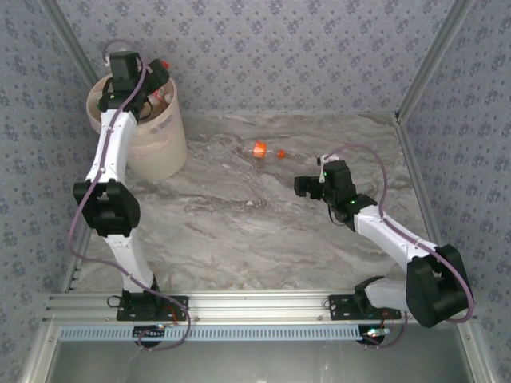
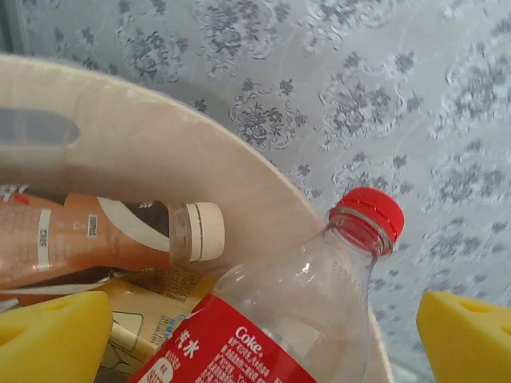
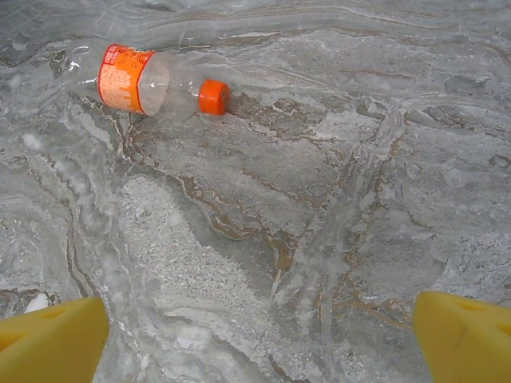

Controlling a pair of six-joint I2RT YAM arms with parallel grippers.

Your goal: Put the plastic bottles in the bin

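L pincer [image 2: 263, 339] hangs over the tall round pale pink-beige plastic bin [image 2: 160, 152]. Its pads are spread wide w/ gaps either side of the clear red-capped Coke bottle [image 2: 307, 295], so the bottle looks loose, not gripped. Its neck crosses the rim. A brown-labelled bottle w/ white cap [image 2: 112, 239] lies inside the bin. R pincer [image 3: 259, 339] is also wide and empty above the grey marbled worktop [image 3: 335, 207]. The clear orange-capped bottle [image 3: 156, 80] lies on its side beyond it, well apart. Tip: lift L straight up w/o snagging the neck. R shd close across the body, not the cap end.
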